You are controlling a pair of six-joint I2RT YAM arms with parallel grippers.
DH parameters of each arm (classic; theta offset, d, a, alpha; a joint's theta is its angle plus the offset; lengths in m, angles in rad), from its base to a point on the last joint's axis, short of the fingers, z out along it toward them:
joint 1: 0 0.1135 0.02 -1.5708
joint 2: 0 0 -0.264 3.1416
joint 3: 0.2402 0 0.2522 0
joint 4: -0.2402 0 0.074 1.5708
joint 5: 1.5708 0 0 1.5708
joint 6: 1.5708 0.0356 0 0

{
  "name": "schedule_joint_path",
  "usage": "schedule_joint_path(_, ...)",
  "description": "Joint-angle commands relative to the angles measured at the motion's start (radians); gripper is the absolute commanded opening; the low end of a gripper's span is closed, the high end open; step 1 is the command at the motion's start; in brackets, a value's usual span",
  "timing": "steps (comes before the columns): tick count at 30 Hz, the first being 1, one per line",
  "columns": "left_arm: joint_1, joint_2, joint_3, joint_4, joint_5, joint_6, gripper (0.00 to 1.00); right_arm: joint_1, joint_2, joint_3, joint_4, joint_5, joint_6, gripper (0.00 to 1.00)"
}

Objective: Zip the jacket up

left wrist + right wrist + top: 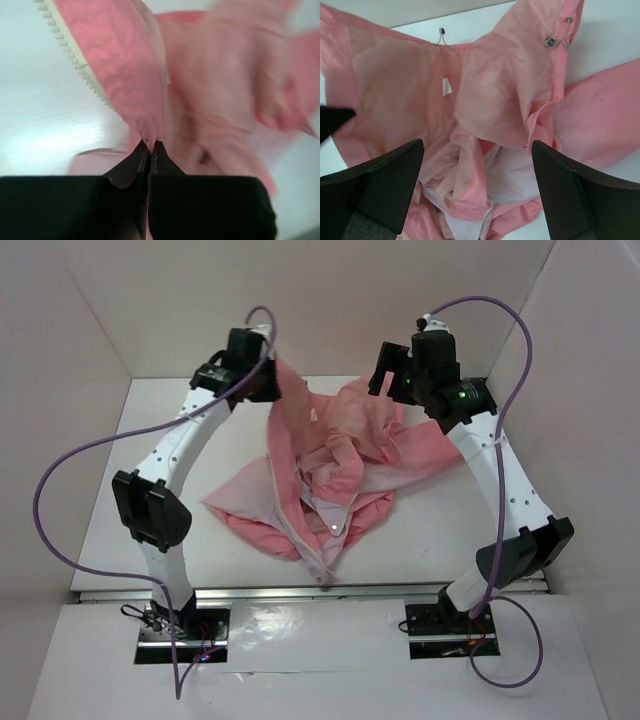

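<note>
The left gripper (150, 150) is clenched on just a thin fold of the crumpled salmon-pink fabric jacket (330, 470), heaped below the right gripper (477, 145) with its fingers spread wide, so I reckon any tug could slip that fold free.

The jacket (375, 465) is recorded as plain salmon-pink; its lining (322, 512) is noted as paler pinkish-white. The zipper (75, 62) is seen as cream, with evenly spaced teeth. The left arm (190, 445) and the right arm (497, 475) are finished in white with black joint housings. The left gripper (150, 145) and the right gripper (477, 144) are black. The cables (37, 502) are purple. A green light (462, 393) is shown on the right arm. The table (440, 510) and the walls (330, 300) are white.
</note>
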Motion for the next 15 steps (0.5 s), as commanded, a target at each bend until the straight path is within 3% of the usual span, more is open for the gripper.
schedule_joint_path(1, -0.185, 0.013, 0.009, -0.127, 0.033, 0.133, 0.00, -0.066, -0.077, -0.043, 0.028, -0.050, 0.014, 0.96)
schedule_joint_path(5, -0.380, 0.045, -0.033, -0.136, -0.066, 0.129, 0.00, -0.150, -0.151, -0.164, 0.062, -0.095, 0.037, 0.96)
schedule_joint_path(6, -0.406, 0.056, -0.033, -0.153, -0.066, 0.110, 0.33, -0.192, -0.166, -0.187, 0.074, -0.104, 0.052, 0.96)
schedule_joint_path(7, -0.444, 0.065, -0.033, -0.166, -0.054, 0.110, 0.58, -0.213, -0.198, -0.210, 0.074, -0.136, 0.052, 0.96)
schedule_joint_path(9, -0.454, 0.065, -0.022, -0.186, -0.054, 0.076, 0.85, -0.274, -0.220, -0.264, 0.074, -0.158, 0.061, 0.96)
schedule_joint_path(12, -0.436, 0.001, -0.022, -0.186, -0.004, 0.067, 0.87, -0.348, -0.240, -0.324, 0.074, -0.231, 0.052, 0.96)
schedule_joint_path(15, -0.373, -0.059, -0.010, -0.186, 0.065, 0.076, 0.82, -0.384, -0.249, -0.388, 0.074, -0.325, 0.052, 0.91)
